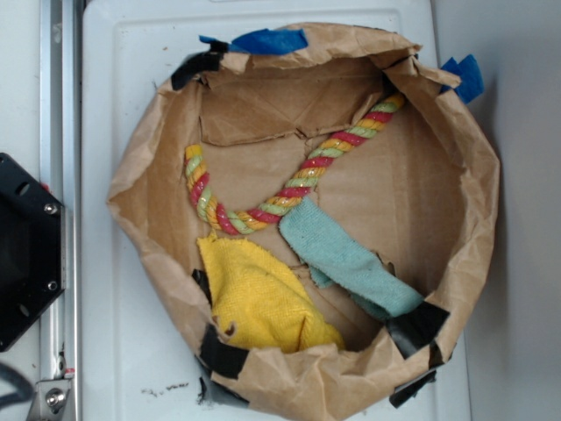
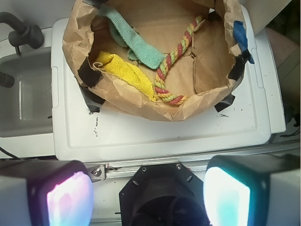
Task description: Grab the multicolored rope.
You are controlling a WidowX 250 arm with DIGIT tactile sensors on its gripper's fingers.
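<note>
The multicolored rope [image 1: 337,145], twisted red, yellow and pale green, lies curved on the floor of a crumpled brown paper bag [image 1: 478,175]. It runs from the bag's far right corner down to a hook at the left. In the wrist view the rope [image 2: 171,59] shows inside the bag [image 2: 141,106], far ahead of me. My gripper [image 2: 148,195] is open, its two pads [image 2: 68,197] wide apart with nothing between them. It hangs over the robot base, well short of the bag. The exterior view does not show the gripper.
A yellow cloth [image 1: 259,298] and a teal cloth [image 1: 346,259] lie in the bag beside the rope; the teal one touches the rope's middle. The bag stands on a white plastic lid [image 1: 114,88]. The black robot base [image 1: 26,246] is at the left. A sink [image 2: 23,94] sits beside the lid.
</note>
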